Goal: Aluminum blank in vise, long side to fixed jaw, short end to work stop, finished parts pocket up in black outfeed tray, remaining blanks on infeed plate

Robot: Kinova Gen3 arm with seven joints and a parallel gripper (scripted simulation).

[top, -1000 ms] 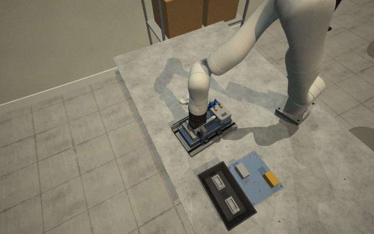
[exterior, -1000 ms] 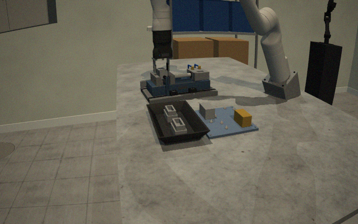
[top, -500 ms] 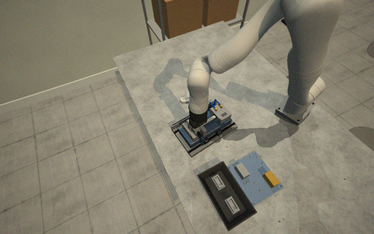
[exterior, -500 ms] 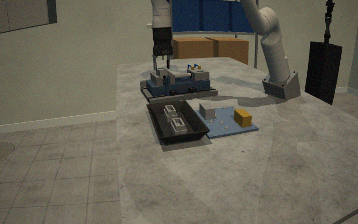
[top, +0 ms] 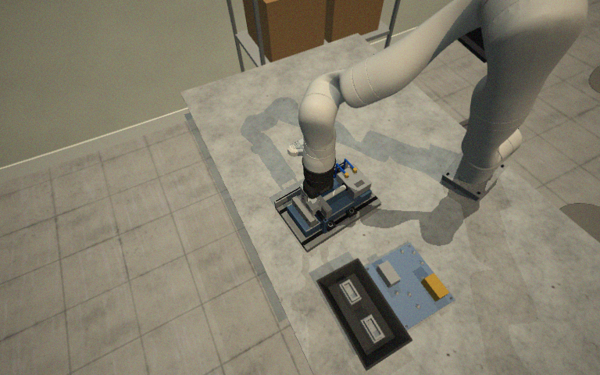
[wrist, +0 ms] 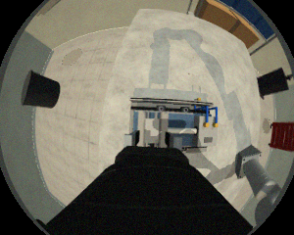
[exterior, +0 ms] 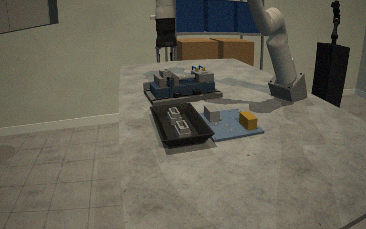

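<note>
Finished parts [top: 345,301] [exterior: 170,119], two, trayed; blanks, two, on infeed plate [top: 417,316] [exterior: 237,135]; vise [top: 343,204] [exterior: 190,88] seating unconfirmed; hand [top: 312,199] [exterior: 165,57] [wrist: 152,136] empty, wide open.

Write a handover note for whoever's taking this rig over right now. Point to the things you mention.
Gripper [top: 313,199] [exterior: 164,57] [wrist: 152,136]: open, above the vise [top: 341,204] [exterior: 190,89] [wrist: 178,122].
Done: two finished parts [top: 355,300] [exterior: 182,131] lie pocket up in the outfeed tray [top: 389,346] [exterior: 188,140].
Infeed plate [top: 405,278] [exterior: 236,134]: one gray blank [top: 388,273] [exterior: 211,114], one brass blank [top: 434,286] [exterior: 248,120].
Vise: a gray block [exterior: 165,73] appears to sit between the jaws; seating unclear.
Left, probably: confirm contact with fixed jaw and work stop, check infeed blanks clear the pins, withdraw the arm.
</note>
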